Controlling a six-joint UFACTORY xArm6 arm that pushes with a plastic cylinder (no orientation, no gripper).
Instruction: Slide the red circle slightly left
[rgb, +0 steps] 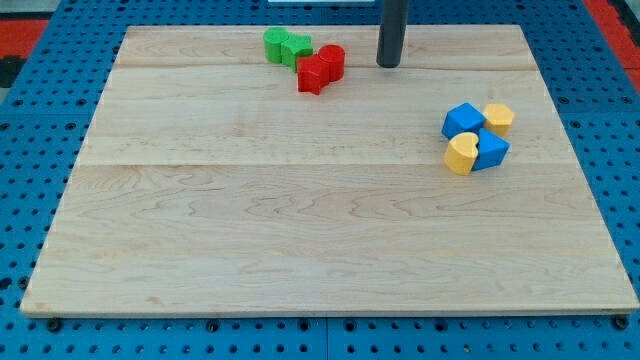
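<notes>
The red circle (332, 61) sits near the view's top on the wooden board (300, 220), touching a red star-like block (314, 74) at its lower left. My tip (389, 64) is the end of the dark rod, standing a short way to the view's right of the red circle, apart from it. Two green blocks (285, 46) lie just to the view's left of the red pair, the nearer one touching or almost touching them.
A cluster at the view's right holds a blue cube (463, 121), a blue block (490, 150), a yellow block (498, 118) and a yellow heart-like block (461, 154). Blue pegboard surrounds the board.
</notes>
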